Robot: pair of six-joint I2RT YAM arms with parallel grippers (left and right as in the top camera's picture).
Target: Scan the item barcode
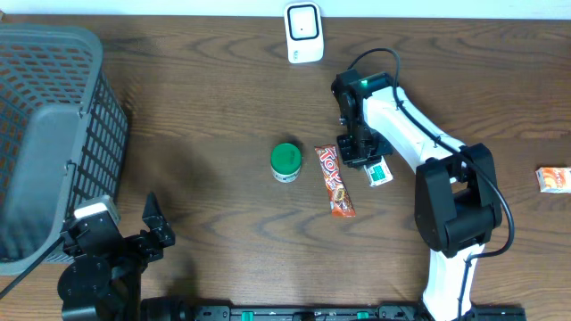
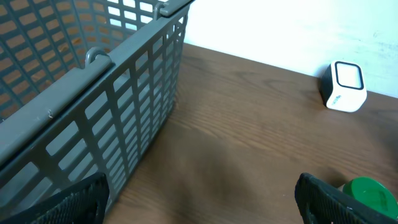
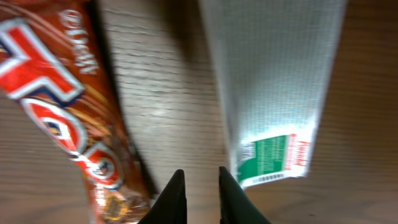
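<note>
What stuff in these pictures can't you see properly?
- White packet with green label: in the right wrist view its print is blurred; in the overhead view the right gripper covers part of it.
- Red candy bar wrapper: right wrist view, its name is cut off by the left edge.
- Round green-lidded tub: left wrist view, cut off by the bottom edge.
- Small orange-and-white box: overhead view, at the right edge, print too small.

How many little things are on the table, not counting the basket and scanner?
4: green-lidded tub mid-table, red candy bar beside it, white-and-green packet right of that, orange box at the far right. The basket may hide more.
</note>
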